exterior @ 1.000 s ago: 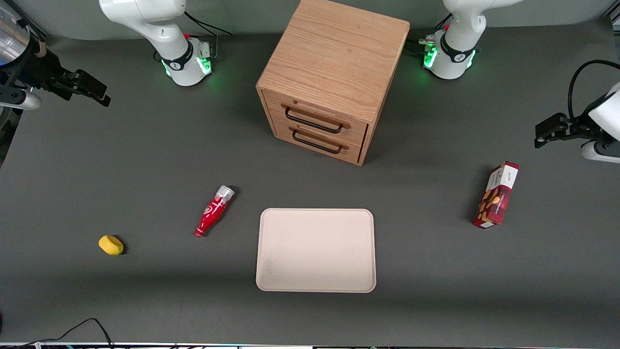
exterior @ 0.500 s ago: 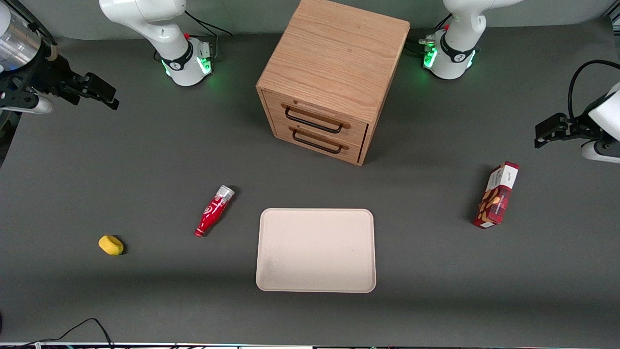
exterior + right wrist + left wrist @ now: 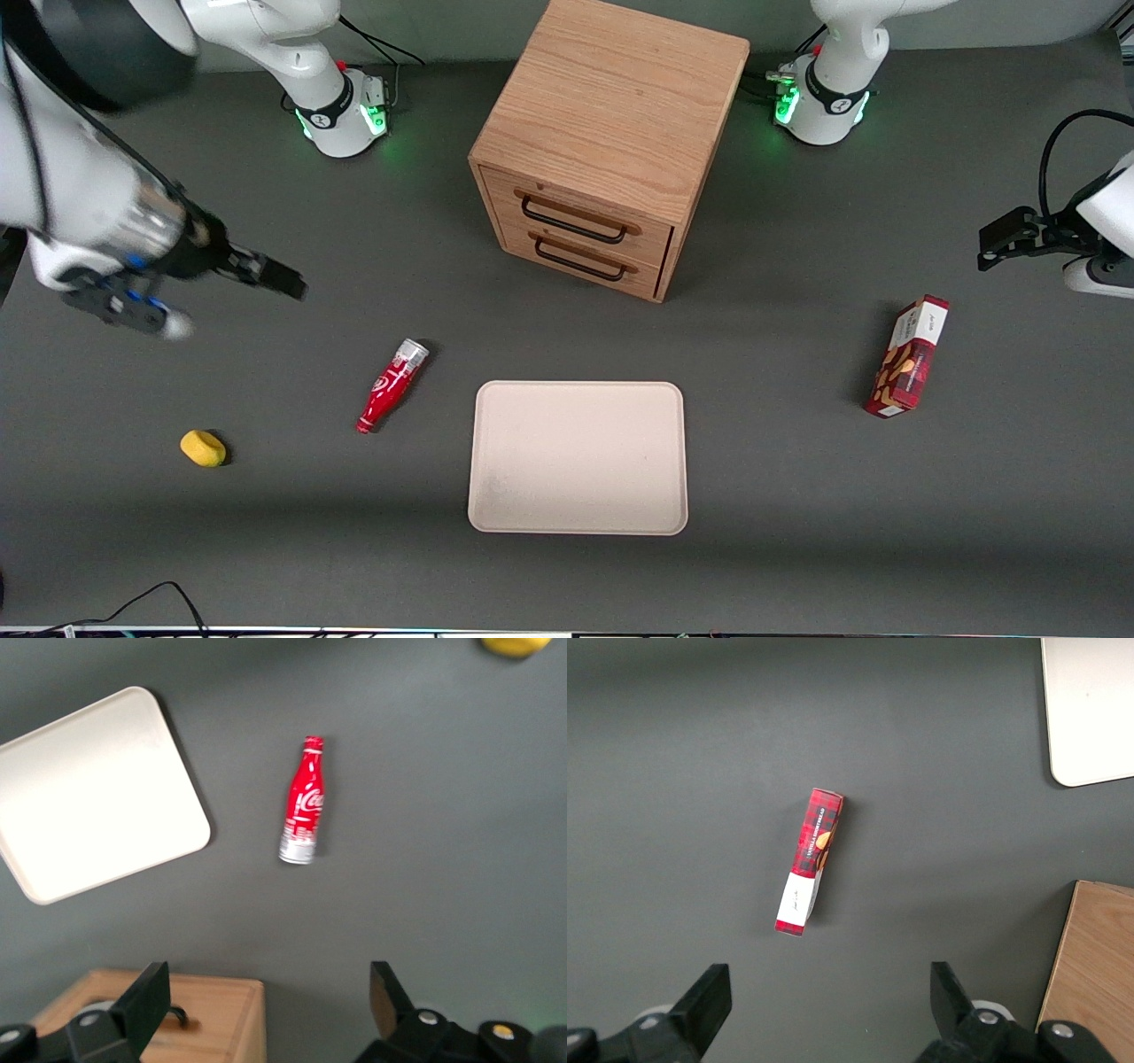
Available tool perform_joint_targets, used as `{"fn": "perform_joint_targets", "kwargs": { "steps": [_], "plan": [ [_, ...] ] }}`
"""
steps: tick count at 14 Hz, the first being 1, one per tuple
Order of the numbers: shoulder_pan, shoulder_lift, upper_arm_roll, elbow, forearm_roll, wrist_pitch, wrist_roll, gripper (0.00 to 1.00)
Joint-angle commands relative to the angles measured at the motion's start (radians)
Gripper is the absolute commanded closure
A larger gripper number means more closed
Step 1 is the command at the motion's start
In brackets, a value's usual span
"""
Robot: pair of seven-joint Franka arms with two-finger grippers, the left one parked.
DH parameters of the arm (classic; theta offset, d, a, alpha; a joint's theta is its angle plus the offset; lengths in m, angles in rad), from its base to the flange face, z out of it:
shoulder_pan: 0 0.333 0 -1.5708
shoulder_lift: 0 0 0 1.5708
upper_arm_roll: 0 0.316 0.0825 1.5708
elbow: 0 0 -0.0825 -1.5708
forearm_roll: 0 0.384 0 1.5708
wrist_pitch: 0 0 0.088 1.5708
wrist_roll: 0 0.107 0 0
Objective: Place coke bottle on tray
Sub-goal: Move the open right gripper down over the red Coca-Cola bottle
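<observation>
We see the gripper (image 3: 282,279) up in the air at mid-left of the front frame, fingers spread wide w/ nothing between them. The coke bottle (image 3: 391,386) lies flat on the table (image 3: 266,532), left of centre, just beside the tray (image 3: 578,457) but not touching, neck toward the front cam. Gripper is well apart from the bottle, nearer the wooden cabinet (image 3: 607,142).
</observation>
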Motion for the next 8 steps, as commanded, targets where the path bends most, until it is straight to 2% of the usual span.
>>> {"fn": "perform_joint_targets", "kwargs": {
  "steps": [1,5,8],
  "plan": [
    [-0.003,0.184,0.024,0.050,0.006,0.067,0.114,0.00],
    [0.000,0.385,0.027,0.049,-0.103,0.168,0.197,0.00],
    [-0.002,0.425,0.027,-0.041,-0.115,0.318,0.246,0.00]
  ]
}}
